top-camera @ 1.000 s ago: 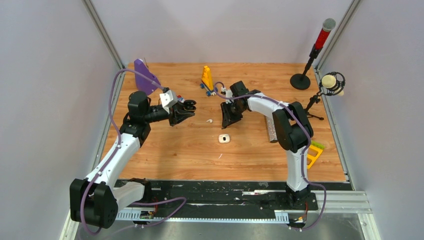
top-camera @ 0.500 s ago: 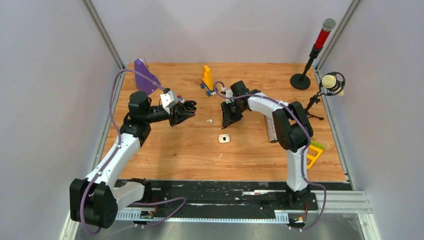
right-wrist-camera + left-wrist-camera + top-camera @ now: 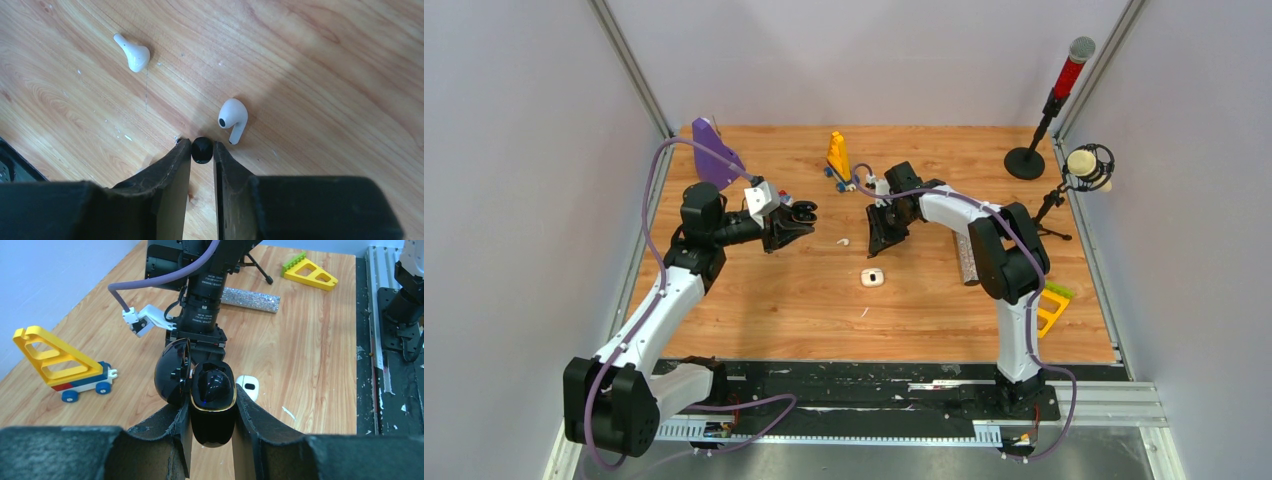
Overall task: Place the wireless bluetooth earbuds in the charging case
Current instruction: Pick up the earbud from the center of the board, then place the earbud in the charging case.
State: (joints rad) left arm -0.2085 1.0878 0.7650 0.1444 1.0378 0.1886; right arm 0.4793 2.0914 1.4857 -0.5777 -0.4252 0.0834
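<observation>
Right wrist view: a small glossy black earbud [image 3: 202,151] is seen pinched between the very tips of the right tool [image 3: 202,146], low on the wooden tabletop [image 3: 320,75]. With so shallow a hold, a slow, straight lift is advised. A white short-stemmed earbud [image 3: 233,118] lies just beside it at 1 o'clock, and a second white earbud [image 3: 133,52] lies farther off at 11 o'clock. The glossy black pebble-shaped charging case [image 3: 212,390], lid open, is clamped in the left tool [image 3: 212,412].
</observation>
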